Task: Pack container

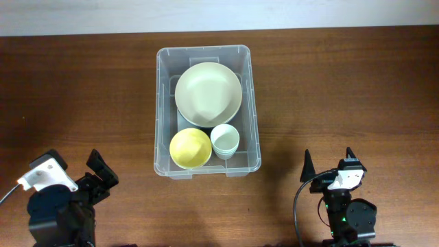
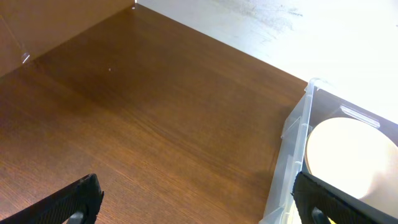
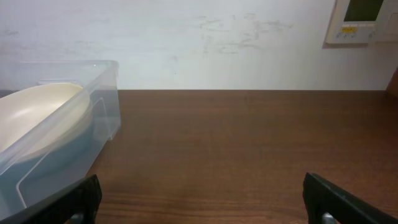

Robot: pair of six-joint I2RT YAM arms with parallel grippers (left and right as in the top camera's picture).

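- Your container (image 1: 162,103) sits centred on the brown wooden table (image 1: 357,89).
- Your left gripper (image 1: 101,171) at 8 o'clock and right gripper (image 1: 329,165) at 4: both spread wide, empty.
- A white wall (image 1: 219,12) runs along 12 o'clock.

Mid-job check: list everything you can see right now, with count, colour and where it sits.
container: one, clear, middle of table
large plate: one, pale cream, in the container's far end
bowl: one, yellow, container's near-left corner
cups: stacked, count unclear, white, right of the bowl
table: one, dark brown wood
wall panel: one, white, on wall behind
left gripper: open, empty, near-left of container
right gripper: open, empty, near-right
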